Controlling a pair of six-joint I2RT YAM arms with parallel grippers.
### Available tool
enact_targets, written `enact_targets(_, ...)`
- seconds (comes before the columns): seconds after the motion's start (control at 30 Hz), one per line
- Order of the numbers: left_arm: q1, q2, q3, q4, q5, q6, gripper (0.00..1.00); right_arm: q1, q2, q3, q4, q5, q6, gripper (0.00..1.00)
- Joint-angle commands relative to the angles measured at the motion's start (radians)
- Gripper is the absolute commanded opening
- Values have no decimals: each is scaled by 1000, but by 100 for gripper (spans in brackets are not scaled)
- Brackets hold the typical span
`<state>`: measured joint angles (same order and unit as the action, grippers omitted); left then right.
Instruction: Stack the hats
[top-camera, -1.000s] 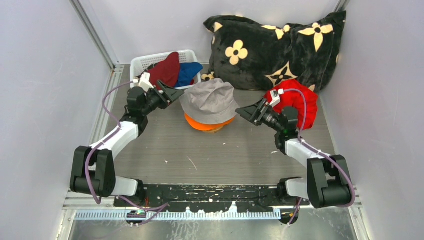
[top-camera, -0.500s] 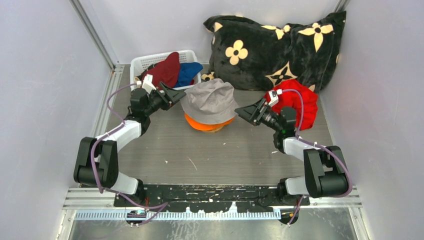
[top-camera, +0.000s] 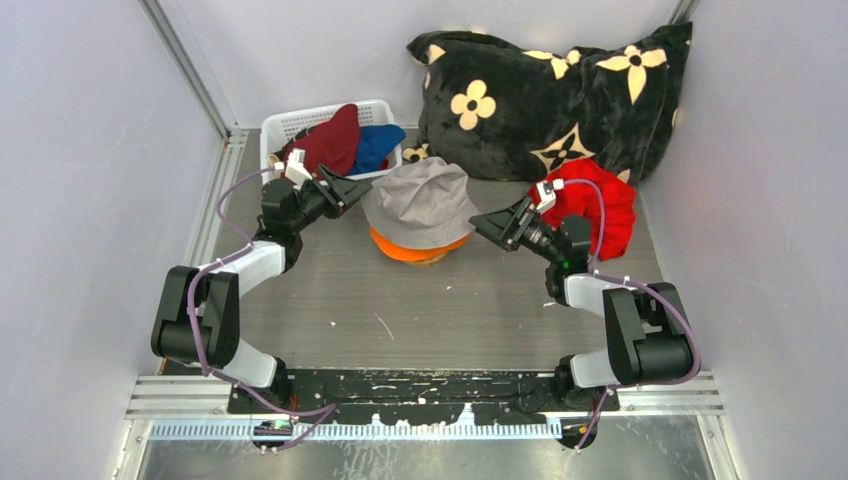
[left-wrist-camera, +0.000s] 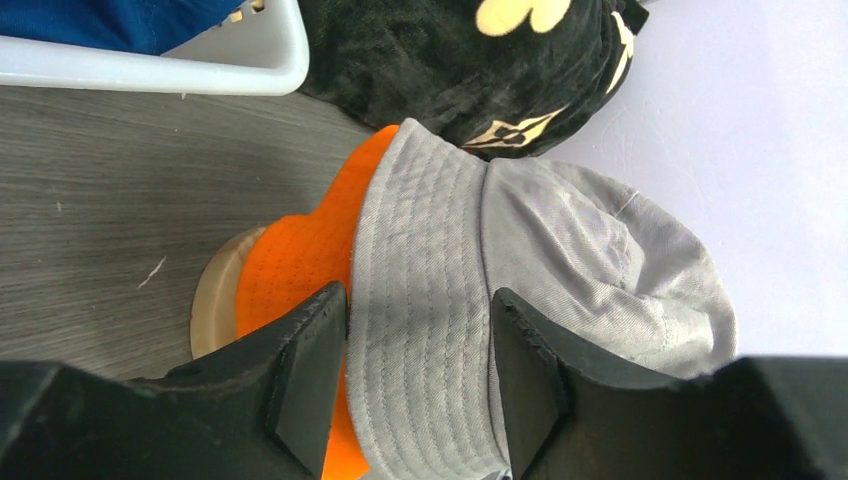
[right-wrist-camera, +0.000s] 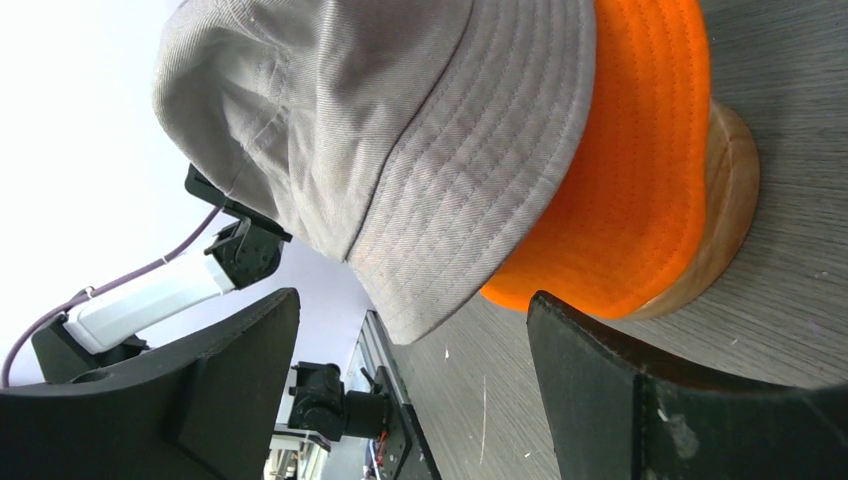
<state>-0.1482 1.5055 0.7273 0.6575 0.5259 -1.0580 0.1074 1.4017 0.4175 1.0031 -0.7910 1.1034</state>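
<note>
A grey hat (top-camera: 420, 200) sits on top of an orange hat (top-camera: 415, 248) on the wooden stand. My left gripper (top-camera: 357, 187) is open at the grey hat's left brim. In the left wrist view the grey brim (left-wrist-camera: 420, 330) lies between the spread fingers of that gripper (left-wrist-camera: 420, 375), with the orange hat (left-wrist-camera: 295, 265) underneath. My right gripper (top-camera: 481, 222) is open just right of the stack. In the right wrist view the gripper (right-wrist-camera: 410, 375) is empty, short of the grey hat (right-wrist-camera: 400, 130) and the orange hat (right-wrist-camera: 620, 180). A bright red hat (top-camera: 605, 205) lies at the right. Dark red (top-camera: 333, 140) and blue (top-camera: 378, 143) hats lie in the basket. The black hat is partly in view there.
A white basket (top-camera: 282, 127) stands at the back left. A black cushion with cream flowers (top-camera: 550, 85) leans against the back wall. The stand's wooden base (right-wrist-camera: 735, 195) rests on the grey table. Walls close in on both sides.
Both arms' elbows have shifted slightly inward. Both grippers stay open beside the grey hat. The hats have not moved.
</note>
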Motion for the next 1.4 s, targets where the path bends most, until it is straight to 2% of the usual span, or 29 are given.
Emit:
enact_targets(0.0, 9, -9, -9, 90, 24, -8, 53, -2, 1, -2, 88, -10, 9, 88)
enact_targets(0.17, 9, -10, -14, 98, 28, -11, 34, -2, 12, -8, 111, -10, 18, 88)
enact_targets(0.37, 9, -8, -19, 105, 33, -14, 1, -2, 37, -12, 161, -7, 39, 88)
enact_targets(0.53, 10, -11, -41, 109, 19, -14, 0, -2, 87, -7, 235, -13, 76, 87)
enact_targets(0.77, 10, -13, -73, 122, 13, -8, 0, 0, 208, 4, 418, -30, 170, 80)
enact_targets(0.93, 10, -17, -74, 122, 14, -7, 0, -1, 263, 15, 509, -28, 216, 67)
enact_targets(1.1, 10, -17, -77, 122, 14, -5, 0, 1, 322, 42, 597, -29, 268, 44)
enact_targets(1.17, 10, -17, -78, 122, 14, -5, 0, 1, 352, 53, 644, -32, 295, 31)
enact_targets(1.27, 11, -19, -84, 118, 4, -1, 0, 3, 406, 64, 690, -34, 324, 2)
enact_targets(1.37, 14, -33, -107, 83, -38, 12, 0, 2, 430, 50, 656, -25, 296, 1)
